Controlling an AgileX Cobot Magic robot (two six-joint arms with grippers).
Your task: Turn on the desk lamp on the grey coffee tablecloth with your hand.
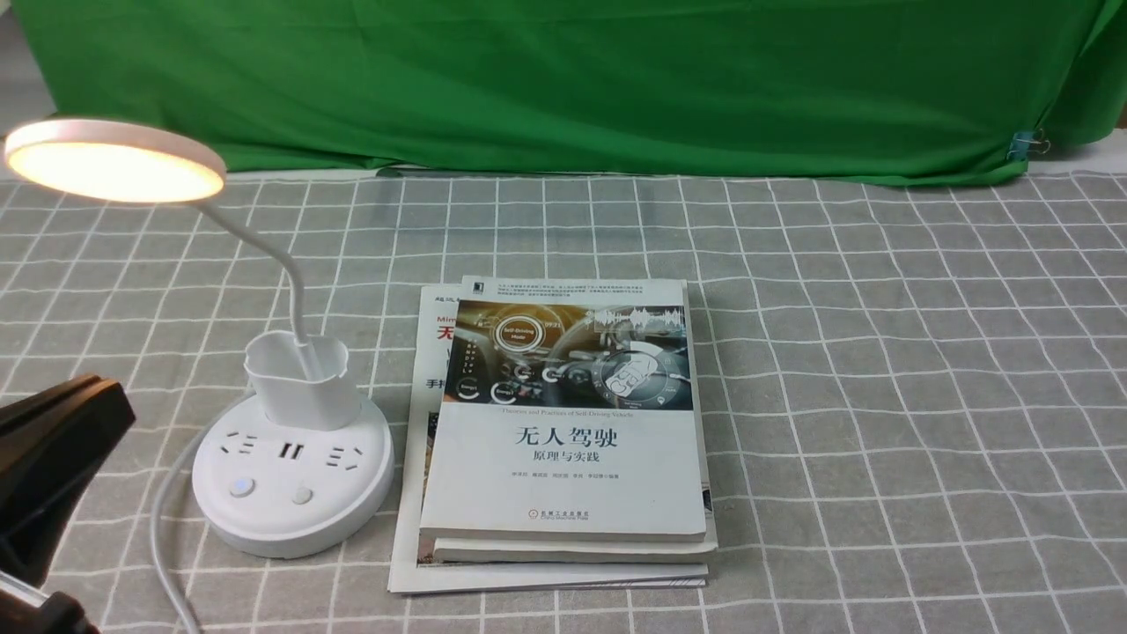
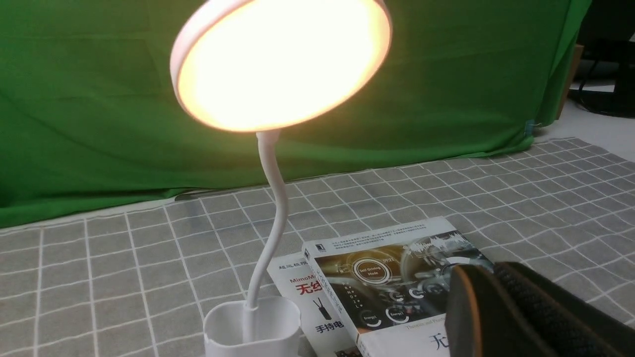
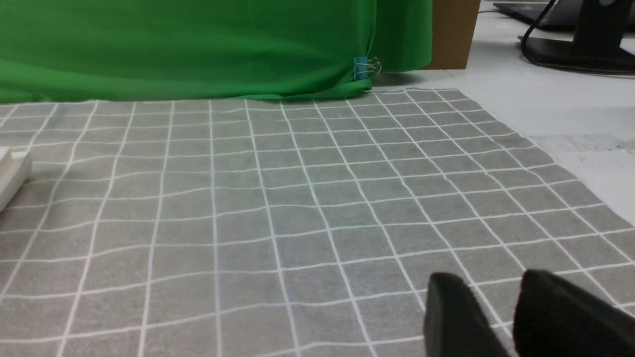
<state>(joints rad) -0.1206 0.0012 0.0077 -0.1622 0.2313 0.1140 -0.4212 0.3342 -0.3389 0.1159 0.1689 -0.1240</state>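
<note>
The white desk lamp [image 1: 290, 493] stands on the grey coffee tablecloth [image 1: 880, 352] at the left. Its round disc head [image 1: 114, 163] glows warm yellow, and it also shows lit in the left wrist view as the lamp head [image 2: 280, 62]. Two buttons [image 1: 240, 487] sit at the front of the round base. My left gripper [image 1: 88, 396] hangs left of the base, apart from it. In the left wrist view the left gripper [image 2: 476, 270] has its fingers pressed together, holding nothing. My right gripper [image 3: 491, 277] hovers over bare cloth with a small gap between its fingers.
A stack of books [image 1: 572, 458] lies just right of the lamp base. The lamp's white cord [image 1: 163, 519] runs off the front left. A green backdrop [image 1: 563, 79] hangs behind, held by a binder clip [image 1: 1026, 145]. The cloth's right edge [image 3: 570, 168] meets a white tabletop.
</note>
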